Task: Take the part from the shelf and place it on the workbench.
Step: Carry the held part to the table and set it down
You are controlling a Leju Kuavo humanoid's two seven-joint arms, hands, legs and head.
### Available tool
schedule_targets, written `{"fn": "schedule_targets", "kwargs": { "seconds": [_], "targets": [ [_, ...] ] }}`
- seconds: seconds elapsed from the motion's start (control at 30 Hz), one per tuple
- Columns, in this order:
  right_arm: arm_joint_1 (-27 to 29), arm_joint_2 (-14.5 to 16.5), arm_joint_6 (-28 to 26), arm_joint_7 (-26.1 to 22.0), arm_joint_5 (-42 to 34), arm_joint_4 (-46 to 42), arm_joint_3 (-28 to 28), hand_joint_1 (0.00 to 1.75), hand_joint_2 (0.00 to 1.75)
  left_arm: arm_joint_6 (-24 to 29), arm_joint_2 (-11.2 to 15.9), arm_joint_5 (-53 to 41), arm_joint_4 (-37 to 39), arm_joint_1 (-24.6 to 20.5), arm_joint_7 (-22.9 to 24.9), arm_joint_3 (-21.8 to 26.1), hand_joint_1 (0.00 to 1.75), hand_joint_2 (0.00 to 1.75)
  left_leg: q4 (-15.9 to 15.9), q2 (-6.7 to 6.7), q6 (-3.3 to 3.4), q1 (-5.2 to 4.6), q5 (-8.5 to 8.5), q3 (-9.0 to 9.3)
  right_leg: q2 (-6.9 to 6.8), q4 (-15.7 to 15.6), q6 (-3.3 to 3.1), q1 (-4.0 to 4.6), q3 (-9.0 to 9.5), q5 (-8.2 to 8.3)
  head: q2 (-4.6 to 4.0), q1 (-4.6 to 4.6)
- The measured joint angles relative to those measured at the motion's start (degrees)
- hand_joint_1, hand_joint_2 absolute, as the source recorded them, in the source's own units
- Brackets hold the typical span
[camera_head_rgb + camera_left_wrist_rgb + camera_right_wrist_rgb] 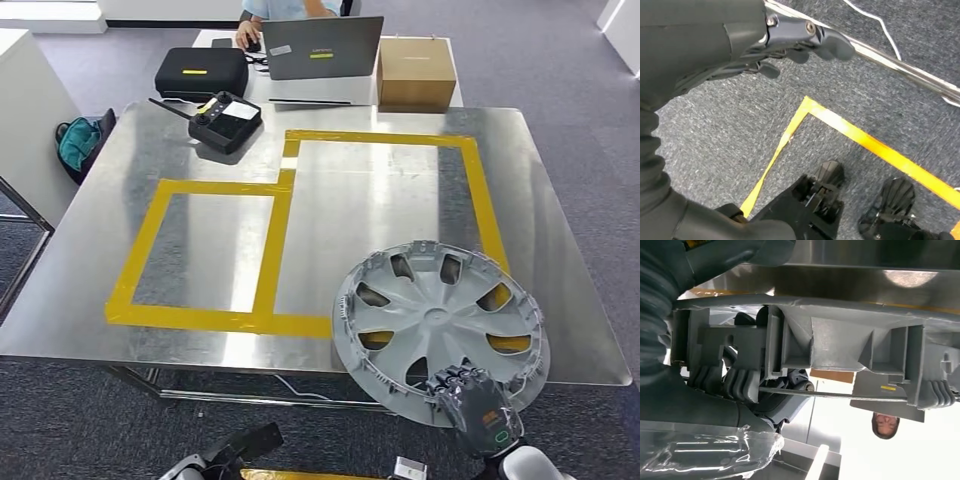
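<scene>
A grey wheel cover (441,325), the part, is held inner side up above the near right of the steel workbench (340,200), overhanging its front edge. My right hand (477,405) grips the cover's near rim, with dark fingers over the edge. Seen close from the right wrist, the ribbed rim of the cover (821,342) has my fingers (791,382) wrapped around it. Below the table edge hangs my left hand (791,37) over the carpet, its fingers extended and holding nothing; it shows as a dark shape (241,450) at the bottom of the head view.
Yellow tape (275,245) marks two rectangles on the bench. A black remote controller (225,120), black case (201,70), laptop (321,50) and cardboard box (415,72) stand at the far side, where a person (260,20) sits. Yellow tape (851,135) lines the carpet.
</scene>
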Motion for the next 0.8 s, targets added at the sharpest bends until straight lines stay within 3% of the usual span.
{"fn": "schedule_targets", "kwargs": {
  "seconds": [0.07, 0.1, 0.13, 0.2, 0.23, 0.27, 0.3, 0.33, 0.4, 0.47, 0.5, 0.57, 0.6, 0.63, 0.67, 0.73, 0.77, 0.8],
  "targets": [
    [0.36, -0.3, -0.11, 0.32, -0.08, -0.04, 0.12, 1.75, 1.75, 0.03, 0.01, 0.13, 0.01, 0.06, -0.02, 0.0, 0.0, 1.75, -0.2, 0.19, -0.13, 0.28, -0.22, 0.31, -0.44, 7.48, 0.55, -0.09, -3.69, -3.01, 0.0, 0.15],
    [0.6, -0.44, -0.15, 0.5, -0.1, -0.04, 0.2, 1.75, 1.75, 0.05, 0.02, 0.21, 0.02, 0.15, -0.03, 0.0, 0.0, 1.75, -0.16, 0.24, -0.36, 0.46, -0.49, 0.52, -0.57, 10.24, 0.9, -0.23, -5.1, -3.69, 0.0, 0.17],
    [0.85, -0.6, -0.19, 0.66, -0.12, -0.04, 0.3, 1.75, 1.75, 0.09, 0.03, 0.3, 0.02, 0.25, -0.03, 0.0, 0.0, 1.75, -0.08, 0.26, -0.7, 0.74, -0.86, 0.86, -0.66, 10.89, 1.29, -0.41, -5.44, -3.27, 0.0, 0.16],
    [1.2, -0.92, -0.24, 0.85, -0.15, -0.09, 0.5, 1.75, 1.75, 0.18, 0.07, 0.44, 0.02, 0.36, -0.03, 0.0, 0.0, 1.75, 0.51, 0.2, -1.82, 1.58, -2.03, 1.77, -0.73, 5.42, 2.41, -1.0, -2.49, 0.03, 0.0, 0.17],
    [1.28, -1.02, -0.24, 0.87, -0.15, -0.1, 0.62, 1.75, 1.75, 0.25, 0.21, 0.49, 0.01, 0.34, -0.03, 0.01, 0.0, 1.75, 1.02, 0.16, -2.55, 1.8, -2.84, 2.06, -0.47, 2.11, 3.14, -1.22, -0.41, 0.92, 0.0, 0.41],
    [1.36, -1.08, -0.26, 0.87, -0.15, -0.17, 0.71, 1.75, 1.75, 0.29, 0.31, 0.54, 0.01, 0.26, -0.03, 0.01, 0.0, 1.75, 1.71, 0.13, -3.17, 1.92, -3.73, 2.13, -0.16, -0.37, 3.2, -1.46, 1.18, 1.11, 0.01, 0.83],
    [1.47, -1.13, -0.27, 0.87, -0.14, -0.26, 0.79, 1.75, 1.75, 0.35, 0.41, 0.58, 0.01, 0.19, -0.03, 0.01, 0.0, 1.75, 2.2, 0.11, -3.64, 1.86, -4.41, 2.07, 0.13, -1.37, 2.79, -1.63, 1.93, 0.51, 0.01, 0.92],
    [1.57, -1.14, -0.29, 0.86, -0.13, -0.34, 0.89, 1.75, 1.75, 0.4, 0.5, 0.6, 0.01, 0.12, -0.03, 0.01, 0.0, 1.75, 2.36, 0.1, -3.91, 1.73, -4.8, 1.93, 0.39, -1.0, 1.95, -1.65, 1.97, -0.49, 0.01, 0.74],
    [1.78, -1.2, -0.36, 0.9, -0.08, -0.55, 1.05, 1.75, 1.75, 0.44, 0.53, 0.63, 0.01, 0.06, -0.03, 0.01, 0.0, 1.75, 2.32, 0.19, -4.16, 1.75, -5.11, 2.02, 0.34, -0.37, 0.0, -1.69, 1.78, -1.39, 0.0, -0.3],
    [1.87, -1.27, -0.45, 1.13, -0.03, -0.88, 1.14, 1.75, 1.75, 0.49, 0.58, 0.71, 0.0, -0.11, -0.03, 0.02, 0.0, 1.75, 5.07, 1.13, -4.2, 1.7, -6.11, 0.67, 0.13, -0.11, -1.15, -1.4, 2.22, -2.19, 0.0, -0.76],
    [1.91, -1.34, -0.52, 1.32, -0.02, -1.04, 1.12, 1.75, 1.75, 0.51, 0.57, 0.74, -0.01, -0.23, -0.03, 0.02, 0.0, 1.75, 8.73, 1.72, -4.09, 1.56, -7.31, -1.49, -0.06, -0.16, -1.62, -1.21, 2.62, -2.53, 0.0, -0.91],
    [2.06, -1.44, -0.65, 1.72, -0.01, -1.18, 1.12, 1.75, 1.75, 0.52, 0.55, 0.83, 0.01, -0.26, -0.04, 0.02, 0.0, 1.75, 18.46, 2.36, -3.59, 1.22, -9.94, -7.95, -0.47, -0.3, -2.22, -0.82, 3.38, -3.24, 0.0, -1.09],
    [2.18, -1.45, -0.7, 1.91, 0.01, -1.2, 1.13, 1.75, 1.75, 0.52, 0.55, 0.88, 0.01, -0.13, -0.06, 0.02, 0.0, 1.75, 22.15, 2.39, -3.27, 1.06, -10.29, -10.91, -0.58, -0.33, -2.39, -0.6, 3.84, -3.65, 0.0, -1.1],
    [2.33, -1.47, -0.74, 2.08, 0.03, -1.24, 1.13, 1.75, 1.75, 0.54, 0.55, 0.94, 0.02, 0.04, -0.09, 0.02, 0.0, 1.75, 23.75, 2.39, -2.88, 0.89, -9.35, -12.89, -0.62, -0.34, -2.5, -0.41, 4.43, -4.13, 0.0, -1.1],
    [2.5, -1.5, -0.8, 2.23, 0.03, -1.32, 1.13, 1.75, 1.75, 0.57, 0.56, 1.0, 0.02, 0.18, -0.11, 0.03, 0.0, 1.75, 23.1, 2.39, -2.39, 0.68, -7.14, -13.77, -0.63, -0.35, -2.51, -0.25, 5.18, -4.65, 0.0, -1.1],
    [3.11, -1.67, -0.86, 2.49, 0.04, -1.53, 1.18, 1.75, 1.75, 0.74, 0.62, 1.19, 0.01, 0.32, -0.13, 0.04, 0.0, 1.75, 16.76, 2.49, -1.17, 0.08, -0.47, -13.1, -0.61, -0.43, -2.25, -0.07, 6.69, -5.77, 0.0, -1.1],
    [3.42, -1.77, -0.86, 2.62, 0.04, -1.61, 1.24, 1.75, 1.75, 0.87, 0.66, 1.36, 0.04, 0.34, -0.1, 0.05, 0.0, 1.75, 13.41, 2.56, -0.76, -0.24, 1.97, -12.4, -0.52, -0.39, -1.98, 0.11, 7.35, -6.33, 0.0, -1.06],
    [3.74, -1.88, -0.85, 2.77, 0.04, -1.66, 1.31, 1.75, 1.75, 1.02, 0.67, 1.54, 0.07, 0.34, -0.04, 0.08, 0.0, 1.75, 10.8, 2.65, -0.71, -0.45, 3.15, -11.81, -0.39, -0.36, -1.7, 0.26, 7.68, -6.73, 0.0, -1.04]
  ]
}}
